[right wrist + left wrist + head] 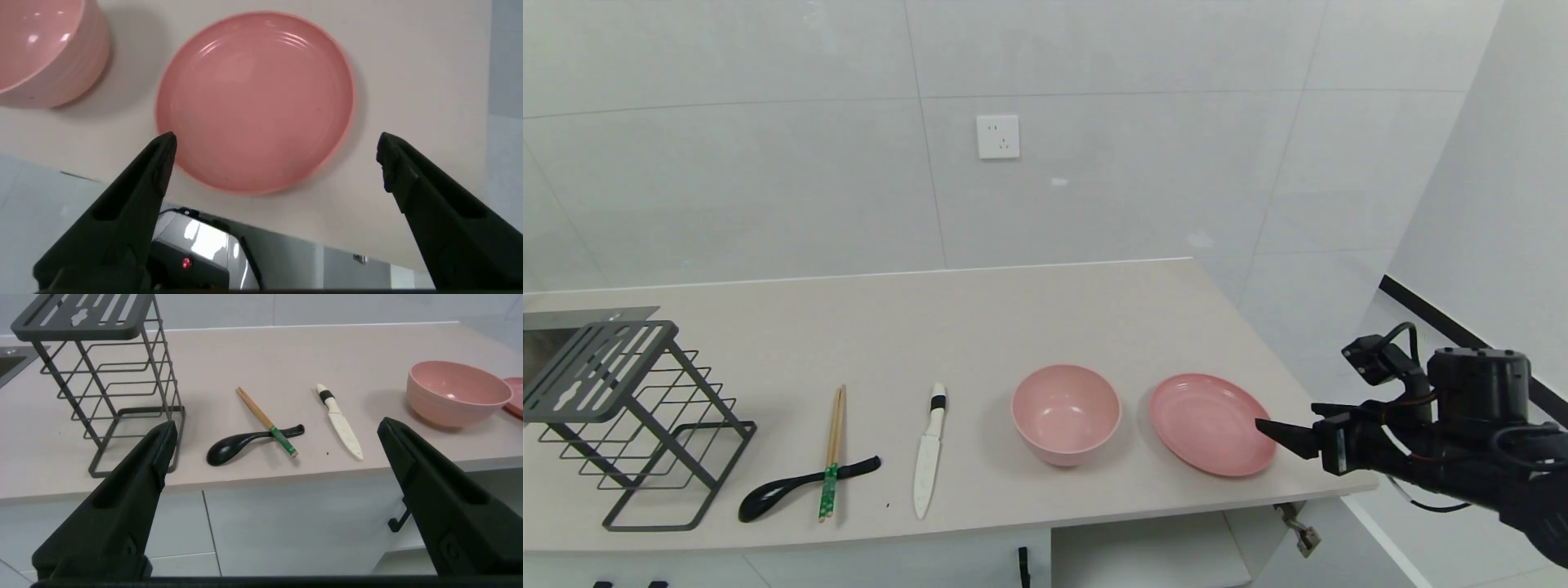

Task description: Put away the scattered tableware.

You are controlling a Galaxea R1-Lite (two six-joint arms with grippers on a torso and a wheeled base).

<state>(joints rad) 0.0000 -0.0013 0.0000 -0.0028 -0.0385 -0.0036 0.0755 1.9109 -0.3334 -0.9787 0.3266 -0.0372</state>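
Along the counter's front lie, from left to right, a black spoon (pixel 796 487) (pixel 243 445), a pair of wooden chopsticks (pixel 832 452) (pixel 266 421) crossing the spoon's handle, a white knife (pixel 929 450) (pixel 340 432), a pink bowl (pixel 1066 413) (pixel 458 391) (pixel 42 49) and a pink plate (pixel 1211 423) (pixel 257 100). My right gripper (pixel 1286 426) (pixel 274 167) is open, hovering just off the plate's right rim near the counter's front right corner. My left gripper (pixel 276 449) is open, held in front of the counter edge, facing the spoon and chopsticks.
A dark wire dish rack (pixel 629 411) (pixel 110 371) stands at the counter's left end, beside a sink edge (pixel 588 317). White cabinet fronts (pixel 1143 555) sit under the counter. A wall socket (pixel 997 135) is on the tiled wall behind.
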